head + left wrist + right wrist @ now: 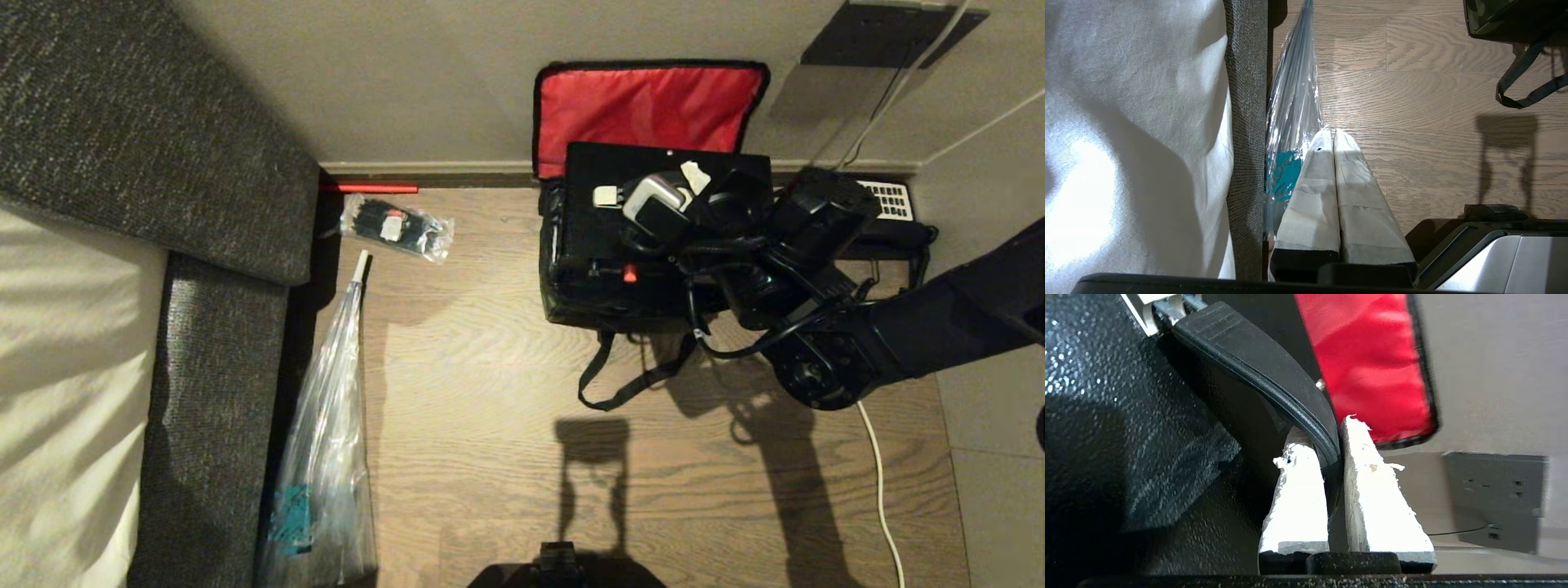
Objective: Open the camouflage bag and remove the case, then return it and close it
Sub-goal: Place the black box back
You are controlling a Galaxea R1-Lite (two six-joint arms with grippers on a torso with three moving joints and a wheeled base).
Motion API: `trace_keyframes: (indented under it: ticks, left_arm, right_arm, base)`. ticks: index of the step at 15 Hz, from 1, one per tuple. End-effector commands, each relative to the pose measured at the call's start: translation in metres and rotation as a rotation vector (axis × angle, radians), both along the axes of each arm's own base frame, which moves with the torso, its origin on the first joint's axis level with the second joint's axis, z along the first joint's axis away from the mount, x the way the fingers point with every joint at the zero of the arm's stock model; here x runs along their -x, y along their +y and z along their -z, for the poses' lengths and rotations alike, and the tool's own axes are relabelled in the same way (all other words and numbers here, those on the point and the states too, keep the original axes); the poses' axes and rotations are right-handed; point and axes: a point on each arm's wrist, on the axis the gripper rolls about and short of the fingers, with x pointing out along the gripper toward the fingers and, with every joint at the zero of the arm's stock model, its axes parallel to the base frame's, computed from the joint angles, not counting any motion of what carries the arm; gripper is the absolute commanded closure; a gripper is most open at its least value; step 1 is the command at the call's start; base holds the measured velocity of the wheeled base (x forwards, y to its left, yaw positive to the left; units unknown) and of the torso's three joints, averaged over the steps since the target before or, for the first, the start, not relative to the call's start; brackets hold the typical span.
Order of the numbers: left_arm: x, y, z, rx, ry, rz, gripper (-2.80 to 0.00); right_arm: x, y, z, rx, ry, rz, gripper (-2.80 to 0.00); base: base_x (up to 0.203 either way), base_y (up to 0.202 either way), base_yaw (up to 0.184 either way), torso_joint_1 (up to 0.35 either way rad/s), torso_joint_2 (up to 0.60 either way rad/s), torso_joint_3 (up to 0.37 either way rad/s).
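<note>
The camouflage bag (563, 306) stands on the wood floor by the wall. Its red-lined lid (645, 110) is thrown back against the wall. The black speckled case (592, 167) fills the bag's open mouth; how deep it sits I cannot tell. My right gripper (653, 194) is over the case, reaching in from the right. In the right wrist view this gripper (1331, 445) is shut on the case's black handle (1257, 371), beside the speckled case (1106, 396) and the lid (1367, 363). My left gripper (1332, 132) is shut on nothing and parked high by the sofa.
A grey sofa (122, 122) with a white cushion fills the left side. A long clear plastic umbrella (326, 425) and a small plastic bag lie beside it. A black telephone (890, 200) sits behind the right arm. A white cable (882, 482) runs over the floor, and the bag's strap (620, 384) trails forward.
</note>
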Motion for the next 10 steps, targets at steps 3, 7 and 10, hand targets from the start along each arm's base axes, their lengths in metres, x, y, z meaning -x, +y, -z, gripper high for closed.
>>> trace_keyframes:
  ticks: [3, 7, 10]
  left_arm:
    - [0.0, 0.0, 0.0, 0.0, 0.003, 0.0, 0.0]
    - [0.0, 0.0, 0.0, 0.0, 0.003, 0.0, 0.0]
    - [0.0, 0.0, 0.0, 0.0, 0.003, 0.0, 0.0]
  right_arm:
    - [0.005, 0.002, -0.009, -0.001, -0.011, -0.005, 0.0]
    - [0.001, 0.004, -0.002, 0.004, 0.024, -0.011, 0.0]
    - [-0.005, 0.007, 0.007, 0.002, 0.03, -0.012, 0.0]
  base:
    - [0.0, 0.0, 0.0, 0.0, 0.0, 0.0]
    - [0.0, 0.0, 0.0, 0.0, 0.0, 0.0]
    - [0.0, 0.0, 0.0, 0.0, 0.0, 0.0]
